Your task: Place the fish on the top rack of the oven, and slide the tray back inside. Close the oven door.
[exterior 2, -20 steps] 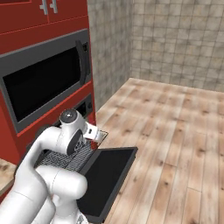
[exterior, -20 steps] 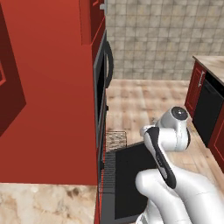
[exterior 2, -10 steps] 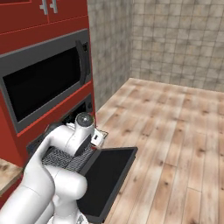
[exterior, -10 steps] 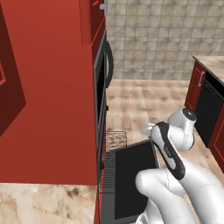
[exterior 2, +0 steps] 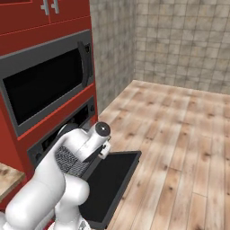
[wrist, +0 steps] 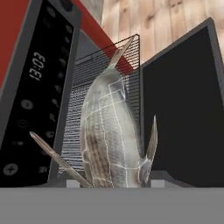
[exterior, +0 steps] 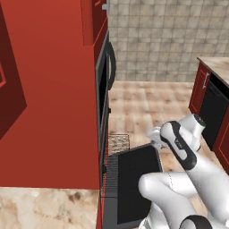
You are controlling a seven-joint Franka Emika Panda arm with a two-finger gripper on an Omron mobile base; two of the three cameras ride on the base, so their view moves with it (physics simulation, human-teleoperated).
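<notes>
While held, silvery-grey fish (wrist: 107,131), scaled, thin fins

One fish (wrist: 109,135). One wire rack (wrist: 94,87), pulled out. One oven (exterior: 103,143) with one door (exterior: 136,179), dropped open. One microwave (exterior 2: 45,85) above it with one bowed handle (exterior 2: 85,63). One control panel (wrist: 37,87) showing one clock readout. One dishwasher panel (exterior: 212,114).
</notes>
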